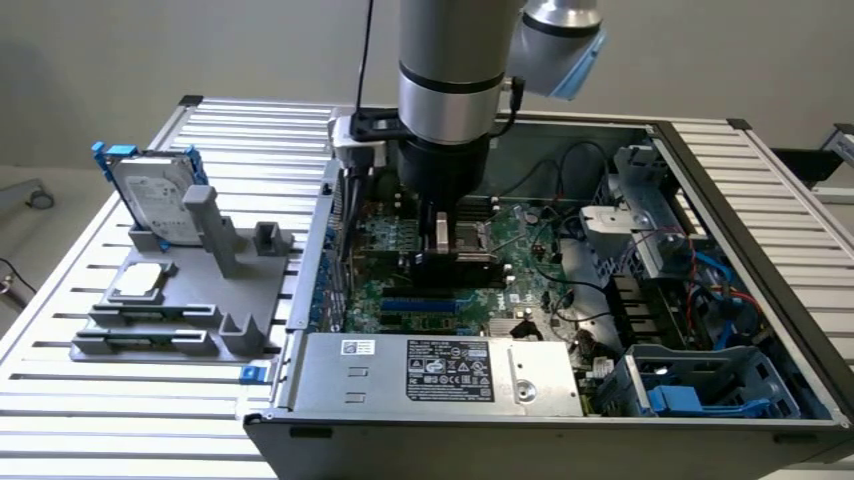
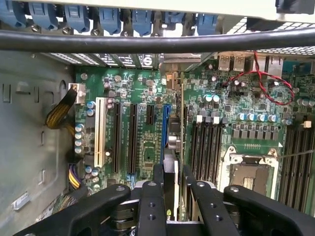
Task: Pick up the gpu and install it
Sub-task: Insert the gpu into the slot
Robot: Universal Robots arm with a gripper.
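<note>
The gpu appears edge-on in the wrist view, a thin card standing upright over the motherboard, right beside the blue expansion slot. My gripper is shut on it, with one black finger on each side. In the exterior view the gripper reaches down into the open computer case, and the card's dark body shows just under it above the green board. Whether the card's lower edge sits in a slot is hidden.
A grey fixture at the exterior view's left carries a silver hard drive in a blue frame and a small silver chip. The power supply, a blue drive cage, cables and the CPU socket crowd the case.
</note>
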